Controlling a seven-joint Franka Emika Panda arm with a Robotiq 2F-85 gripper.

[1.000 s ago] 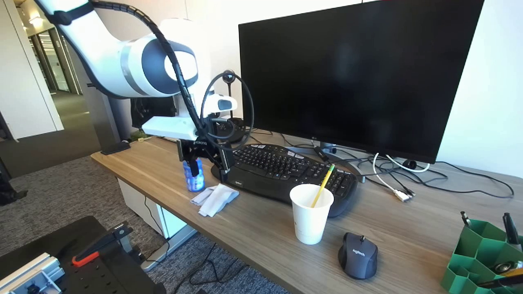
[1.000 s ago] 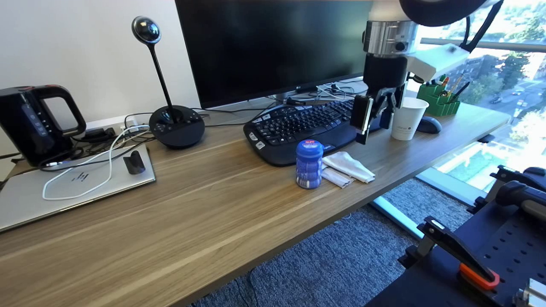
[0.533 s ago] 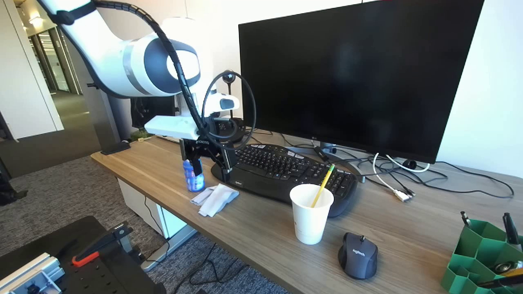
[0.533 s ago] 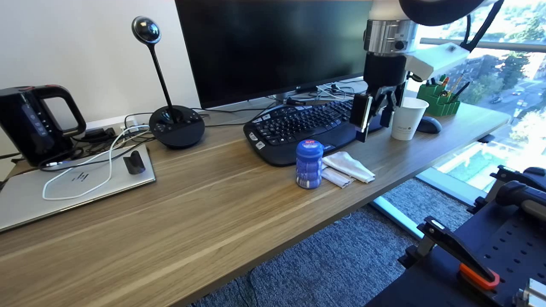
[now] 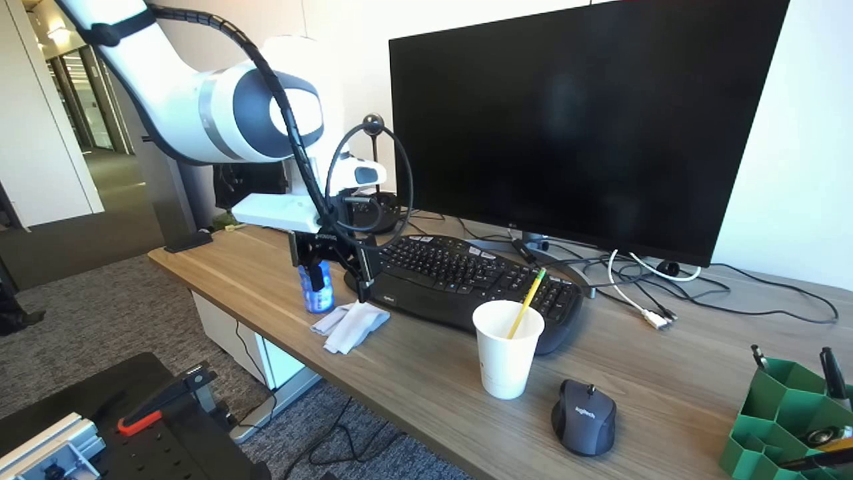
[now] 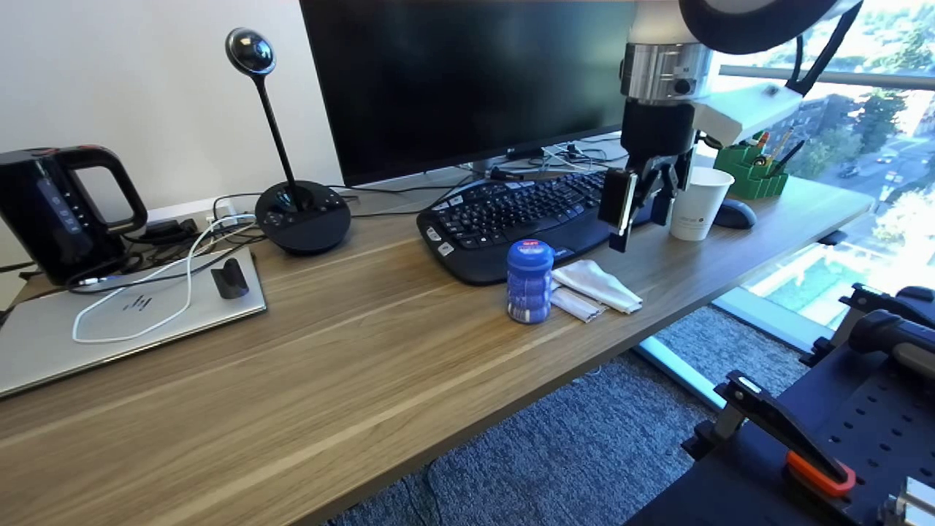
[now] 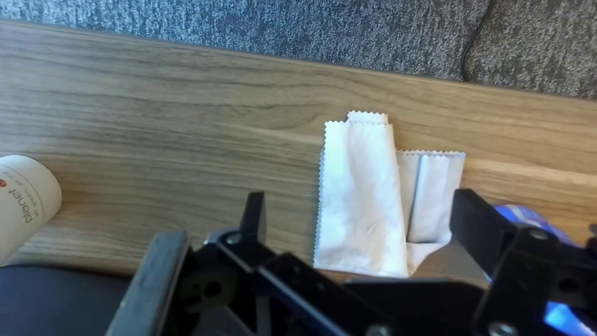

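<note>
While the fingers (image 7: 480, 228) stand spread wide apart above the desk (image 6: 329, 380), gripping nothing, the folded pale cloth (image 7: 364, 200) lies flat below, and in the wrist view it appears between their tips. Just beside it stands a blue canister (image 6: 529, 288), upright and capped; its label and the print on top are too blurred to read. The black housing (image 5: 330, 241) above the fingers bears small white "Robotiq" lettering. On the white paper cup (image 7: 23, 205), "planet" is readable in the wrist view, with a finer, partly legible line next to it; a yellow pencil (image 5: 527, 303) leans inside. Near the cup, the dark mouse (image 5: 584, 423) says "logitech", while a mark on the front of the black keyboard (image 5: 460, 273) is too tiny to be sure of. The large black monitor (image 5: 573, 133) carries an "LG" badge along its lower edge, and the silver laptop (image 6: 146, 315) shows an "hp" logo under a looped white cable (image 6: 190, 286).
</note>
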